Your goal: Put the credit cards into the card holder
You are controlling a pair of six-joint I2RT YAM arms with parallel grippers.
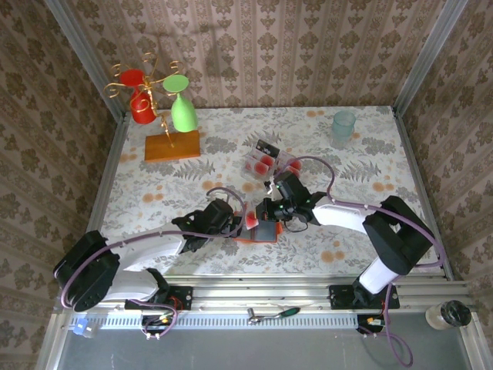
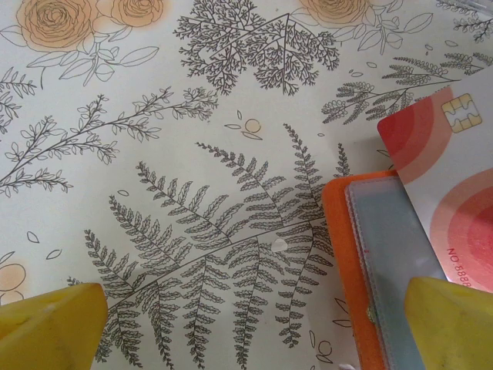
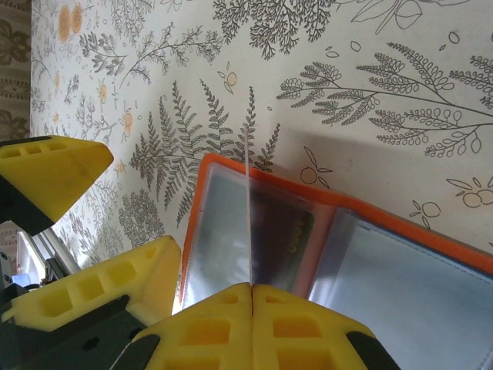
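Observation:
The orange-red card holder point(image 1: 260, 230) lies open near the front middle of the table, its grey-blue clear pockets facing up point(image 3: 408, 270) point(image 2: 385, 254). My right gripper point(image 3: 252, 297) point(image 1: 271, 211) is shut on a credit card point(image 3: 248, 193) that stands on edge over the holder's left pocket. That same credit card point(image 2: 451, 169), pale with red arcs and a chip, shows above the holder in the left wrist view. My left gripper point(image 2: 250, 331) point(image 1: 244, 220) is open, one finger point(image 2: 451, 324) over the holder and the other point(image 2: 50, 324) over bare cloth. Several loose credit cards point(image 1: 266, 160) lie behind.
A mug tree on an orange wooden base point(image 1: 171, 146) carries a red cup and a green cup at the back left. A pale green cup point(image 1: 343, 123) stands at the back right. Metal rails edge the table; a screwdriver point(image 1: 274, 313) lies on the front rail.

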